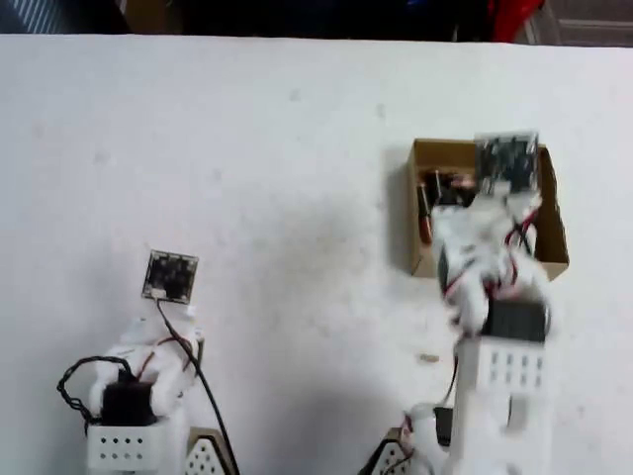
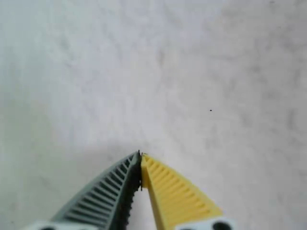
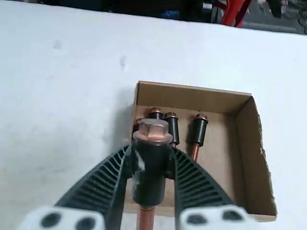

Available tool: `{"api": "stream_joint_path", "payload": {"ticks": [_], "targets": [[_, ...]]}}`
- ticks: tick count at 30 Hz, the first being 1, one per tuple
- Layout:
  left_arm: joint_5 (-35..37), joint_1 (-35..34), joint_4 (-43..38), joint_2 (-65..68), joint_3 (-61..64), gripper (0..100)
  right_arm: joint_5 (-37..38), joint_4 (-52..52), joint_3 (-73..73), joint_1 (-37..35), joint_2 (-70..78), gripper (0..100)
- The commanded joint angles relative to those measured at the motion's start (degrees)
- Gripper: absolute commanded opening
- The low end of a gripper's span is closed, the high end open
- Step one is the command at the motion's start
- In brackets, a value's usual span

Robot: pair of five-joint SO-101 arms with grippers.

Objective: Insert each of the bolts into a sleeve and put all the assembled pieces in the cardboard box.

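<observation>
The left pincer (image 2: 140,162) has its grey and yellow fingers pressed together tip to tip with nothing between them, low over the white counter (image 2: 192,72). In the high view its arm sits folded, well apart from the cardboard box (image 1: 554,237).

The right pincer (image 3: 149,153) is clamped on a black sleeve (image 3: 149,175) with a copper bolt (image 3: 152,132) through it. The hex head sits on the sleeve's end past the fingertips, and the threaded shank sticks out the other end, back toward the wrist. The box lies open just ahead of and beneath this pincer, with the held piece over its near corner. Beyond the held head, at least three assembled pieces (image 3: 197,129) lie in the box, two close together and one off to the side. Back beside this arm, a small tan scrap (image 1: 427,357) lies on the counter; I cannot tell what it is
</observation>
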Motion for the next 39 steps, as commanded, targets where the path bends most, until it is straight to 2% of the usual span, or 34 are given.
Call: {"api": "stream_joint_path", "payload": {"ticks": [1, 6, 14, 20, 32, 34, 39], "targets": [[-0.62, -0.48, 0.44, -0.4, -0.09, 2, 0.79, -5.67, -8.0, 3.65, 11.74, 2.1], [-0.62, -0.48, 0.44, -0.4, -0.09, 2, 0.79, -9.8, -15.56, 7.16, 27.12, 2.1], [-0.62, -0.48, 0.44, -0.4, -0.09, 2, 1.14, -9.89, -32.79, 11.3, 50.15, 2.1], [-0.62, -0.48, 0.44, -0.4, -0.09, 2, 7.12, -9.63, -45.01, 12.97, 66.95, 1.8], [-0.62, -0.48, 0.44, -0.4, -0.09, 2, 7.65, -7.25, -63.91, 13.49, 89.01, 2.2], [-0.62, -0.4, 0.44, -0.4, -0.09, 2, 7.65, -4.88, -66.64, 12.7, 90.68, 4.7], [-0.62, -0.31, 0.44, -0.4, -0.09, 2, 7.56, 1.98, -71.03, 10.42, 91.91, 19.5]]}}
